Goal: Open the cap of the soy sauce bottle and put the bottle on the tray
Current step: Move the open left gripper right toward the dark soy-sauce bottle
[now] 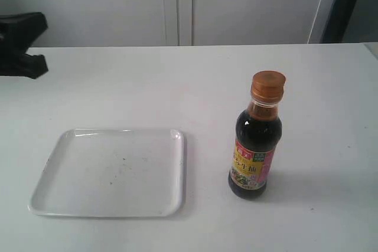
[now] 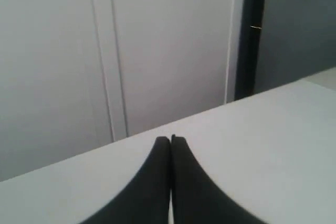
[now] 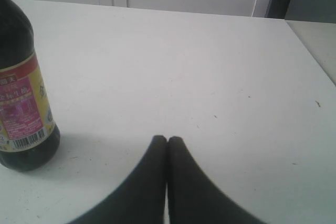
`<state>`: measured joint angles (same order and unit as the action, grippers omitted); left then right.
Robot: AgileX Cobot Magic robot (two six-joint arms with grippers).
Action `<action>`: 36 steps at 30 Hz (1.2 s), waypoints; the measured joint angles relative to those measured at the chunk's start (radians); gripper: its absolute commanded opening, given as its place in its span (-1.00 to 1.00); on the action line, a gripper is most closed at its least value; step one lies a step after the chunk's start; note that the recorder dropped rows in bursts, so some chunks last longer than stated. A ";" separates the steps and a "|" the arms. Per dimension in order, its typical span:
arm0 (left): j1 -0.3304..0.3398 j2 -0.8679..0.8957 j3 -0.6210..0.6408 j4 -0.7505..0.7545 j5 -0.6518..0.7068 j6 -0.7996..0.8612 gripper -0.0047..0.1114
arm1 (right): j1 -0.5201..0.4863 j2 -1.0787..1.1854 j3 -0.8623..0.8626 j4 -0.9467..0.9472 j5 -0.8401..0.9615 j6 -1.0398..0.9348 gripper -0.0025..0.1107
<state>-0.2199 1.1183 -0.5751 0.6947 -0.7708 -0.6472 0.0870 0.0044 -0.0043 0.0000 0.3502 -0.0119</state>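
The soy sauce bottle (image 1: pixel 255 146) stands upright on the white table, right of centre, with its yellow-and-pink label facing the camera. Its copper-orange cap (image 1: pixel 267 85) sits closed on the neck. The white tray (image 1: pixel 41 196) lies flat to the bottle's left, with nothing on it. In the right wrist view the bottle (image 3: pixel 21 93) stands off to one side of my right gripper (image 3: pixel 167 139), which is shut and holds nothing. My left gripper (image 2: pixel 170 139) is also shut and holds nothing; neither bottle nor tray shows in its view. A dark arm part (image 1: pixel 20 42) sits at the far left edge.
Pale cabinet doors (image 1: pixel 177 4) rise behind the table's far edge. A dark vertical strip (image 1: pixel 348 4) stands at the back right. The table's right edge (image 3: pixel 310 51) shows in the right wrist view.
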 measured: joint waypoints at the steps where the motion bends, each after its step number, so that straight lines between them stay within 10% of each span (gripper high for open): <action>1: -0.024 0.024 -0.009 0.005 -0.002 0.018 -0.92 | 0.000 0.000 0.000 0.000 0.000 0.000 -0.96; 15: -0.211 0.293 -0.098 0.061 -0.347 0.083 -0.90 | 0.000 0.000 0.000 0.000 0.000 0.000 -0.96; 19: -0.216 0.349 -0.114 0.071 -0.419 0.080 -0.55 | 0.000 0.000 0.000 0.000 0.000 0.012 -0.96; 26: -0.290 0.414 -0.170 0.094 -0.428 0.080 0.85 | 0.000 0.000 0.000 0.000 0.000 0.027 -0.96; 36: -0.373 0.436 -0.220 0.014 -0.436 0.057 0.89 | 0.000 0.000 0.000 0.000 0.000 0.030 -0.96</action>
<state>-0.5929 1.5541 -0.7954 0.7087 -1.2072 -0.5901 0.0870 0.0044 -0.0043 0.0000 0.3502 0.0176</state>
